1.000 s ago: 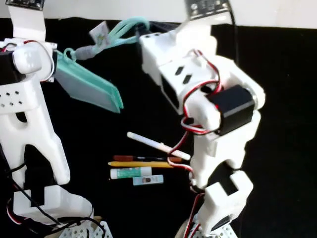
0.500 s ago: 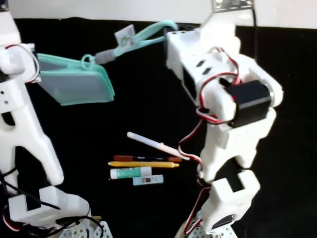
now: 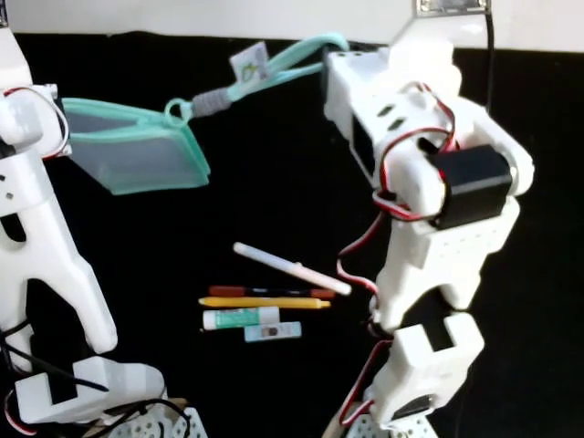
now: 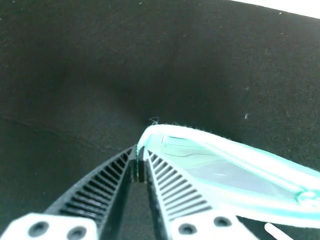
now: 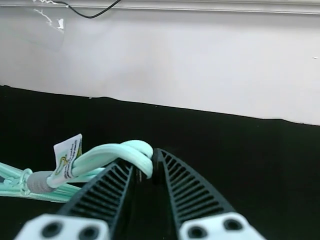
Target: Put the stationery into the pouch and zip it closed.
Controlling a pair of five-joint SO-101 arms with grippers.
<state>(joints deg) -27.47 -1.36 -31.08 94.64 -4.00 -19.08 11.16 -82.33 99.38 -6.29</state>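
In the high view, stationery (image 3: 265, 302) lies well apart from the pouch (image 3: 137, 157).

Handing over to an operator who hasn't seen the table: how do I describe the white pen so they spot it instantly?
On the black table, in front of the held-up mint pouch, lies a cluster of stationery. The white pen is its rearmost piece, and the only one lying slanted; the others lie level in parallel rows.

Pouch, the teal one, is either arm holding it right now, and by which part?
Both. The left gripper is shut on a corner of the pouch, and the right gripper is shut on the loop of its strap.
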